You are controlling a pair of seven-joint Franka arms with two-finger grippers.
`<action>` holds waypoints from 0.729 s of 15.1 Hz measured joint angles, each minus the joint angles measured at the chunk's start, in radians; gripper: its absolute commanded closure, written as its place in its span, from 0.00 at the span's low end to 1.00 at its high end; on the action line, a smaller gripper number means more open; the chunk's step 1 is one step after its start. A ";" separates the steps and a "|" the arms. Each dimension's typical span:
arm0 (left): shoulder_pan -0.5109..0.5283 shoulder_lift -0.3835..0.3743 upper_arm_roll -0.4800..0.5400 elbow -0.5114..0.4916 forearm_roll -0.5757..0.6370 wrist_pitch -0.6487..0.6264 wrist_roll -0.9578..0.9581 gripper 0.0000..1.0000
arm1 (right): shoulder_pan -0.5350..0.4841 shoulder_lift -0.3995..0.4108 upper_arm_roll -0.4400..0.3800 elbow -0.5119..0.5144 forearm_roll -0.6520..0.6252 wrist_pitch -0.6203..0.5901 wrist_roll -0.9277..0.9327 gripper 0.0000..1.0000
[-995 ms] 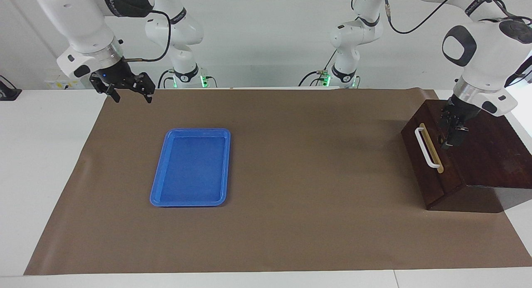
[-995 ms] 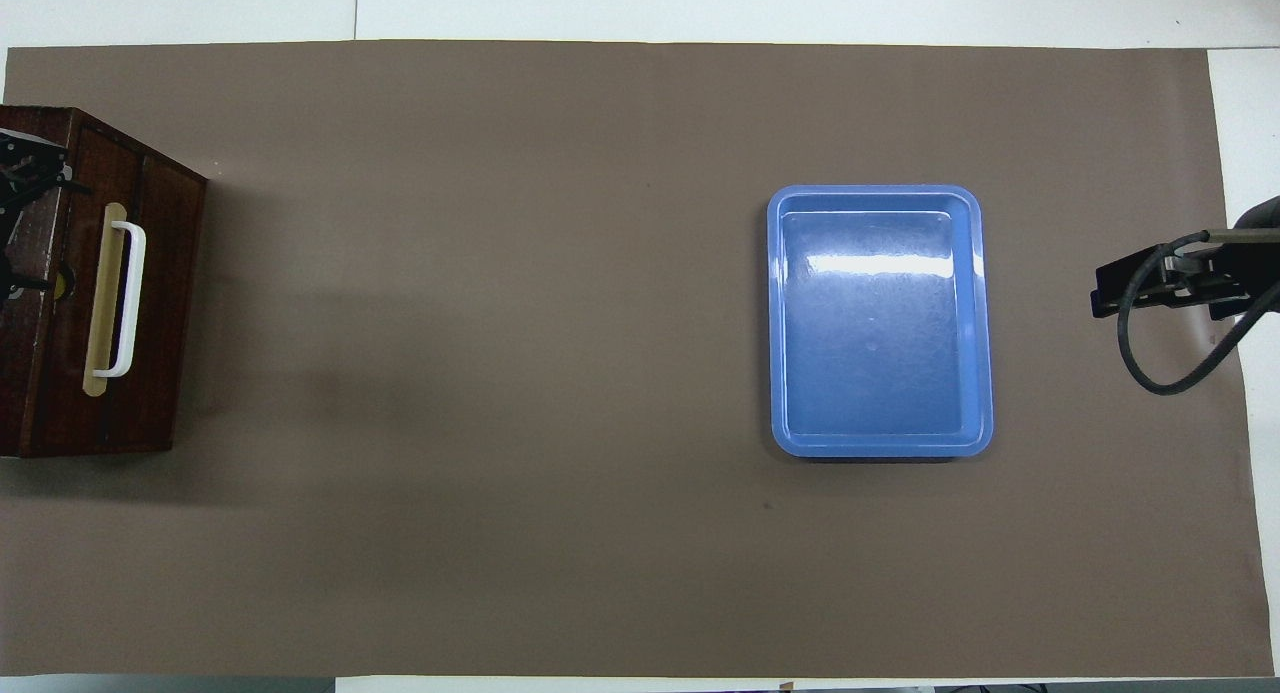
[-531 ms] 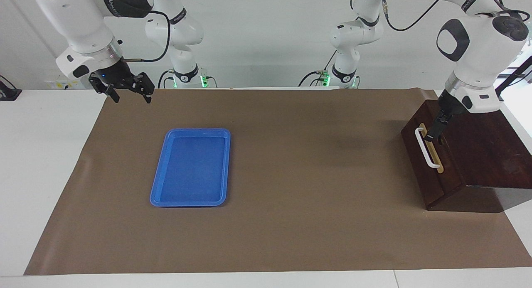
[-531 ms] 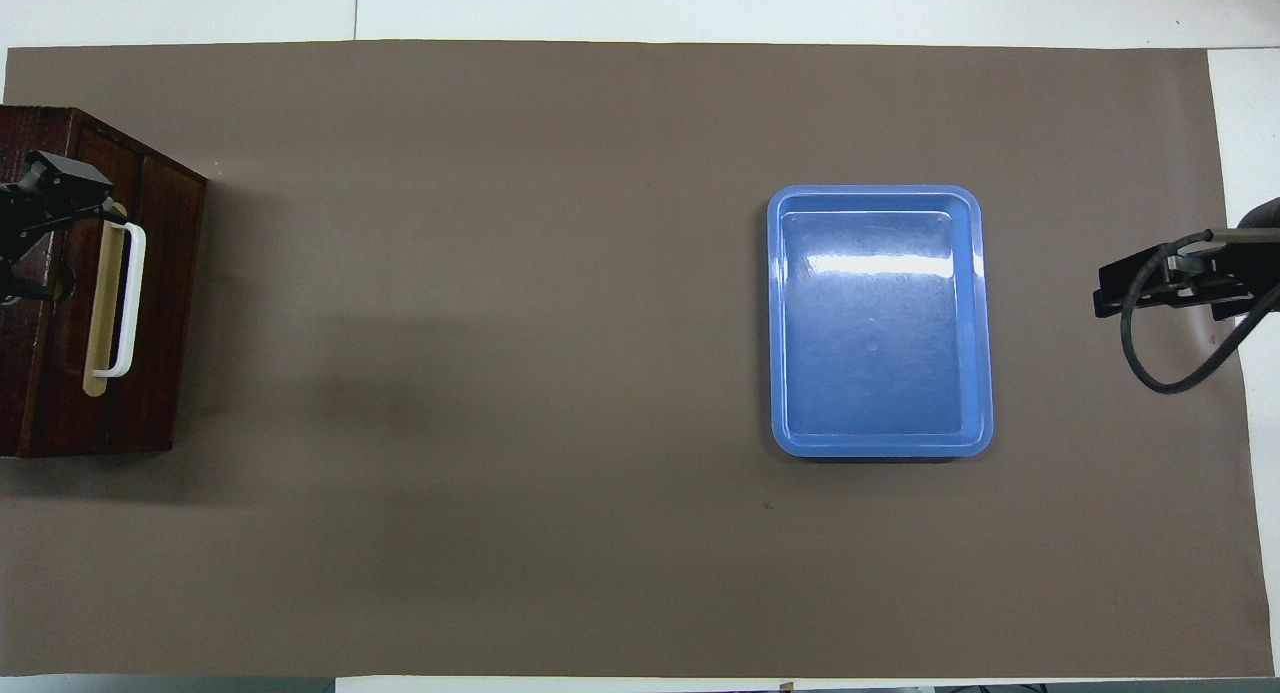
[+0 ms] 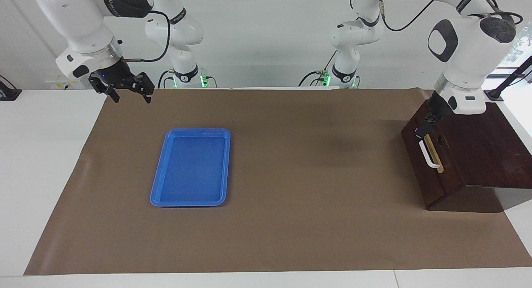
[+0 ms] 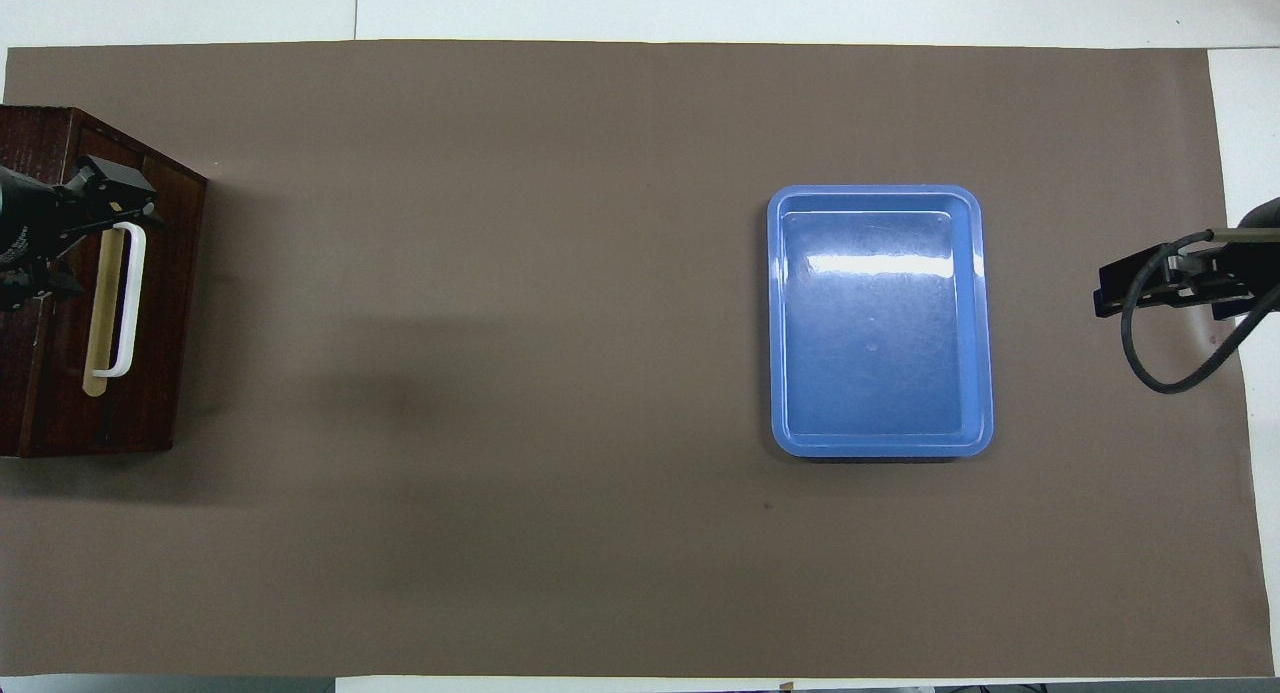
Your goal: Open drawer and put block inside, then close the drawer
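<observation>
Here, my left gripper (image 5: 420, 132) sits at the far end of the white handle (image 5: 428, 156) on the shut drawer (image 5: 436, 163), at the overhead view's nine o'clock; its finger spread I cannot tell. No block shows, so everything is left. At three o'clock, the blue tray (image 6: 880, 321) obstructs nothing; my right gripper (image 5: 126, 87) waits, spread.

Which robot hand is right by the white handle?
The left gripper is the one, down at the drawer's white handle. The right gripper waits in the air at the table's other end, past the blue tray.
</observation>
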 measured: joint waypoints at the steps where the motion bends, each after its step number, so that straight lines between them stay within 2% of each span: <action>1: -0.002 0.000 0.000 0.000 -0.007 -0.007 0.037 0.00 | 0.000 0.000 0.000 0.000 0.000 0.000 0.000 0.00; 8: -0.005 -0.026 -0.004 0.003 -0.032 -0.084 0.401 0.00 | 0.000 0.000 -0.001 0.000 0.000 0.001 0.000 0.00; 11: -0.006 -0.047 -0.006 0.003 -0.078 -0.092 0.466 0.00 | 0.000 0.000 -0.001 0.000 0.000 0.002 0.000 0.00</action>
